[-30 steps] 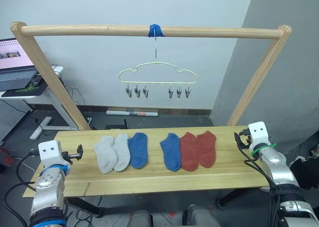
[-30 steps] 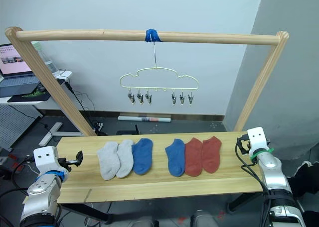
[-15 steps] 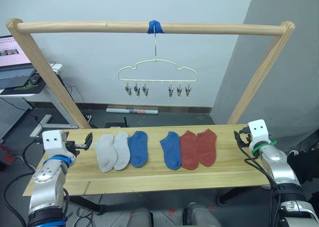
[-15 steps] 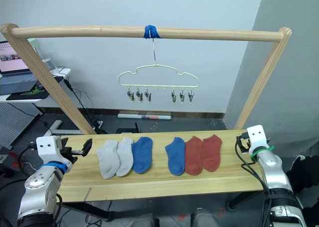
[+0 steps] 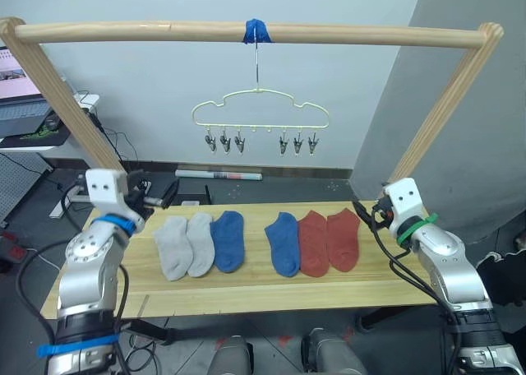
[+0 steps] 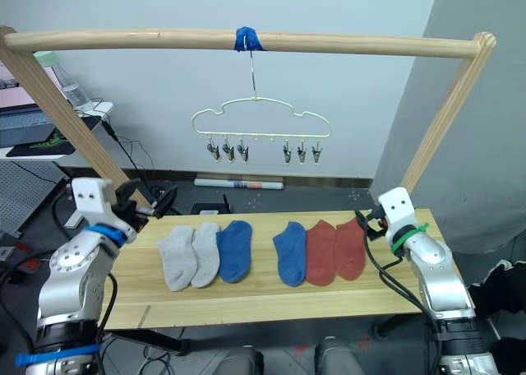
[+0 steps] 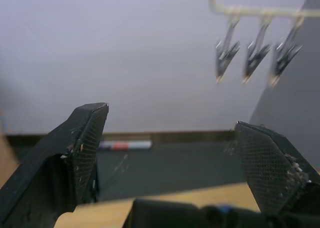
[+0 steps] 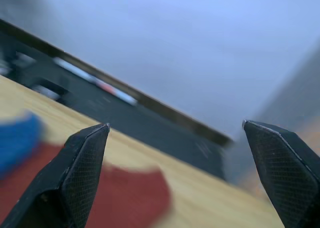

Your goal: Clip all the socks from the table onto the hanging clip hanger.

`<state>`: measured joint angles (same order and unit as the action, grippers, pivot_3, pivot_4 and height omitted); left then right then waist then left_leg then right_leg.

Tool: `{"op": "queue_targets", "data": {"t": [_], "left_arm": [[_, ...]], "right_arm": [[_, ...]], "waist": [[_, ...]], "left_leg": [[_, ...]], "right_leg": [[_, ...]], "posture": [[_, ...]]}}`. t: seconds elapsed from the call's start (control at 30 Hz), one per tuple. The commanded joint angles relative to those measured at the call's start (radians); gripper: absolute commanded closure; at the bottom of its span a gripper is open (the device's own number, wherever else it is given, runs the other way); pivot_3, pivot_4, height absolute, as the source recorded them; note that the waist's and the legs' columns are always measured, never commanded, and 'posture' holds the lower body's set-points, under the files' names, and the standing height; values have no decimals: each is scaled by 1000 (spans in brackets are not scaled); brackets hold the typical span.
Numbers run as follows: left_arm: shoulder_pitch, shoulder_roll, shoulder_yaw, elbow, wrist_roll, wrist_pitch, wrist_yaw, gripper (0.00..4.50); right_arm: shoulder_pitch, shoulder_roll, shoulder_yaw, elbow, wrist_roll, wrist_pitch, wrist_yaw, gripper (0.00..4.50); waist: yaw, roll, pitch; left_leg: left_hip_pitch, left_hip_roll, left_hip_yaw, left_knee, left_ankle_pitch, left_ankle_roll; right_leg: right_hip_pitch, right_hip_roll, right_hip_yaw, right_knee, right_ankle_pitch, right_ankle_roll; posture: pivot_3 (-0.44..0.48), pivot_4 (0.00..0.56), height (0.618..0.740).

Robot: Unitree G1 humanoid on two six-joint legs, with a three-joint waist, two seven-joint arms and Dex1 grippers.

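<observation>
On the table (image 5: 246, 297), status as follows:

Left gripper (image 5: 154, 196): now sitting raised above the table's 9 o'clock end, higher and nearer the grey socks than half a second ago; fingers (image 7: 82, 138) are standing wide apart with nothing between them.

Right gripper (image 5: 367, 213): now hovering just beside the outer red sock at the row's 3 o'clock end, having come inward from the table edge; fingers (image 8: 80, 178) are spread wide and holding nothing.

Socks, count: six, lying flat in one row across the tabletop, unmoved.

Grey socks (image 5: 185, 244): two, at the 9 o'clock end.

Blue socks (image 5: 228, 240): two, in the middle.

Red socks (image 5: 329, 241): two, at the 3 o'clock end.

Clip hanger (image 5: 260, 117): one, hanging by its hook from the wooden pole (image 5: 345, 36) above the row.

Clips (image 5: 224, 140): six, in two groups of three, all hanging empty.
</observation>
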<state>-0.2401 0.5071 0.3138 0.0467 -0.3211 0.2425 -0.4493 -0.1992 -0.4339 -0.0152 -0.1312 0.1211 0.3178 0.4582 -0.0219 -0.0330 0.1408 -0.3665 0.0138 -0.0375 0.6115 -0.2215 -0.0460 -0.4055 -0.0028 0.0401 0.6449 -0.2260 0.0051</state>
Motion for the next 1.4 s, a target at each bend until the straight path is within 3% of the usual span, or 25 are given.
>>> {"op": "queue_targets", "data": {"t": [0.03,0.17,0.37,0.6,1.4], "left_arm": [[-66,-15,-22,-38,-13,16,11,10],[-157,-65,-49,-14,-16,27,46,10],[-244,-109,-65,106,12,-12,68,10],[-298,-107,-52,222,36,-74,83,10],[-503,-101,-79,635,111,-298,57,10]], "right_arm": [[-51,-13,0,-167,145,96,113,0],[-227,3,75,-273,232,184,191,0],[-358,37,160,-267,233,215,211,0],[-402,55,182,-235,221,204,218,0],[-457,78,170,-238,241,214,209,0]], "waist": [[-5,-1,4],[-14,-2,13],[-14,-3,14],[-12,-3,14],[-21,-3,15]], "left_leg": [[0,0,0,0,0,0],[-1,0,0,0,0,0],[-2,1,-2,0,0,0],[-18,0,-2,4,-1,0],[-18,0,-3,4,-1,0]], "right_leg": [[0,0,0,0,0,2],[-1,0,0,0,3,7],[-1,2,-2,0,3,8],[-15,1,-1,1,4,10],[-15,1,-2,2,4,10]], "posture": [[3,137,740],[-28,142,740],[-36,146,740],[-45,150,740],[-64,152,740]]}}
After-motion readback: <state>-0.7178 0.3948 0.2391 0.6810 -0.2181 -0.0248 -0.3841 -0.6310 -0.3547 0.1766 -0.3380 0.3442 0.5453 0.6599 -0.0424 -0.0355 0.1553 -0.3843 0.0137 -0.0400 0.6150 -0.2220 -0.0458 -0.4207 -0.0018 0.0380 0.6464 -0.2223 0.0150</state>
